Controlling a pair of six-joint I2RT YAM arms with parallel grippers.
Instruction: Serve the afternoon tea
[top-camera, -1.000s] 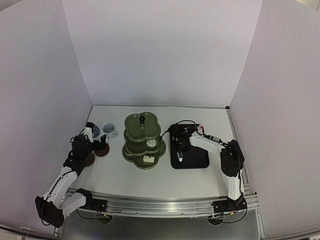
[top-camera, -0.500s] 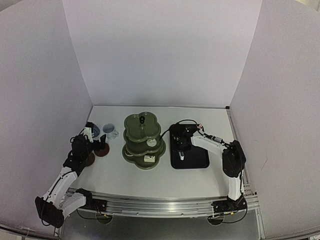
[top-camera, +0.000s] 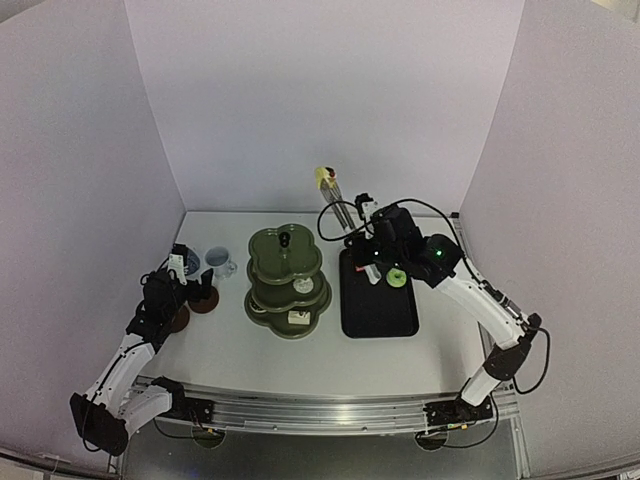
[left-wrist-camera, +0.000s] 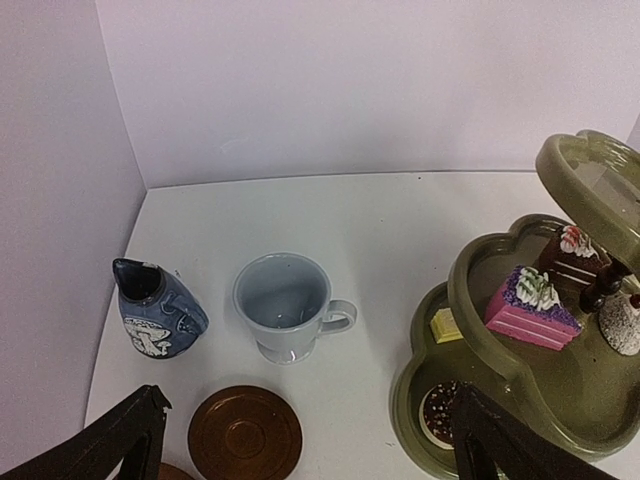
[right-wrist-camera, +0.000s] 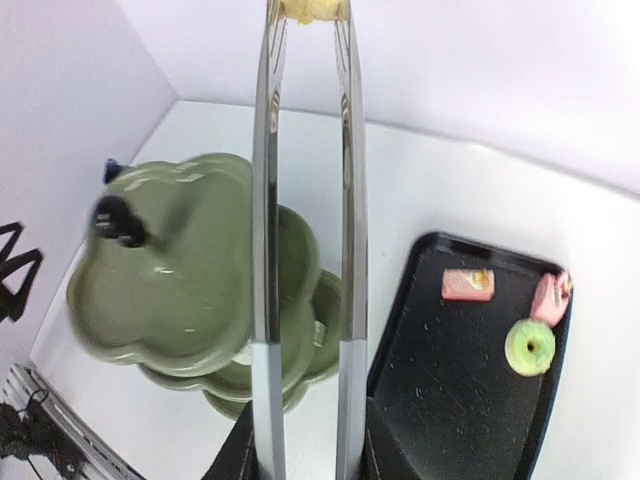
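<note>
**Afternoon tea, mid-service:** The right gripper (right-wrist-camera: 306, 445) is closed tight on a pair of silver metal tongs (right-wrist-camera: 265, 200). The tongs' tips are pinched on a small yellow cake (top-camera: 325, 178), held high above the bench near its far edge.

Below the tongs and to their left, an olive-green three-tier flower-shaped stand (top-camera: 288, 285) sits at mid-bench. Its middle tier holds a magenta slice with white icing (left-wrist-camera: 530, 310).

Just to the stand's right lies a black rectangular tray (top-camera: 380, 312). A green doughnut (right-wrist-camera: 529, 346) and two pink cakes (right-wrist-camera: 467, 284) lie at the tray's far end.

Near the bench's left edge, the left gripper (left-wrist-camera: 308, 420) hangs with its fingers spread wide, gripping nothing. A round brown coaster (left-wrist-camera: 245, 435) lies between its fingers. Beyond the coaster a pale blue cup (left-wrist-camera: 290, 300) stands upright, with a dark blue patterned jug (left-wrist-camera: 158, 312) just to its left.
</note>
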